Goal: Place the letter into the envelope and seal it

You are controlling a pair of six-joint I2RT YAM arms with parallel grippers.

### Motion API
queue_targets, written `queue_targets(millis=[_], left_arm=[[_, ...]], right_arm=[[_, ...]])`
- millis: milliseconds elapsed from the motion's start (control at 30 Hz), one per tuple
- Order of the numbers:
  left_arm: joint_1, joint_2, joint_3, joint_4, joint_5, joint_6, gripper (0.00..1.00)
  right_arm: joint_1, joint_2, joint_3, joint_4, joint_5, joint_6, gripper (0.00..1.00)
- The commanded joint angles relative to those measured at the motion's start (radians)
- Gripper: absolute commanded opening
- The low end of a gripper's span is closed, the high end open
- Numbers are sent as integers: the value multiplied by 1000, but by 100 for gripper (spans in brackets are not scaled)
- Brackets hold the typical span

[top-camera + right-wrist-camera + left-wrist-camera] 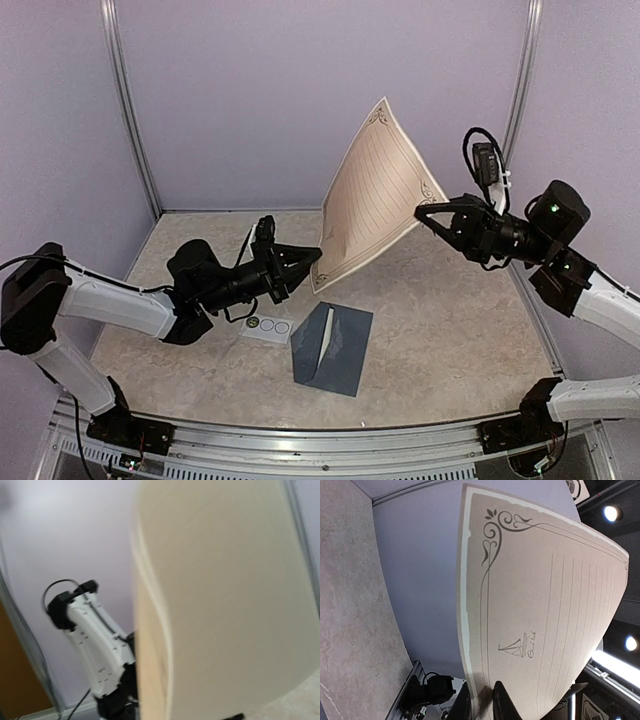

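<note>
The letter (375,195), a cream lined sheet with corner scrolls, is held up in the air, tilted, between both grippers. My left gripper (318,256) is closing on its lower left edge; in the left wrist view the two dark fingers (497,700) are around the letter (545,605). My right gripper (420,211) is shut on its right edge. In the right wrist view the blurred letter (230,595) fills the right part of the frame and hides the fingers. The dark slate envelope (335,347) lies flat on the table below, in front of the letter.
A small white sticker strip (268,325) with circles lies left of the envelope, under my left arm. Lilac walls with metal posts enclose the marbled tabletop (450,320). The left arm (95,645) shows in the right wrist view.
</note>
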Motion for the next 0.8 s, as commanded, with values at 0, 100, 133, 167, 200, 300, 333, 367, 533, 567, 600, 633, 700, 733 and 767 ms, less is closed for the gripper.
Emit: queue_targets(millis=[0,100,133,167,200,300,333,367,533,567,600,633,700,733,767], left_arm=[[5,-35,-15,22,-18,35,7],[6,-51,-36,11,-34,54,0],[6,-55,-44,5,-43,60,0],[6,-60,-52,2,-50,67,0],[6,-68,-59,-2,-59,74,0],[6,-78,-68,-9,-69,90,0],[5,-79,-67,-7,-68,94,0],[4,-80,-67,-4,-67,98,0],[-2,-67,-46,27,-44,120,11],[-4,-63,-38,25,-36,125,14],[-6,-58,-29,25,-30,127,16],[-8,-55,-23,25,-27,129,18],[-10,-47,-13,24,-23,135,19],[-12,-44,-10,25,-23,137,19],[-12,-41,-9,24,-24,138,19]], right_arm=[[14,-39,-23,-69,113,-25,0],[13,-65,-32,-104,188,-32,0],[13,-75,-37,-114,215,-29,0],[13,-85,-45,-125,245,-25,0],[14,-99,-51,-130,267,-23,0],[14,-118,-76,-140,322,-4,0],[13,-118,-79,-148,332,0,0],[13,-115,-82,-154,333,4,0],[14,-84,-92,-138,286,17,0],[13,-76,-93,-129,270,18,0],[14,-70,-92,-120,254,19,0],[14,-64,-93,-110,240,22,0],[13,-55,-91,-100,223,25,0],[14,-52,-90,-98,216,24,0],[14,-51,-91,-94,208,23,0]])
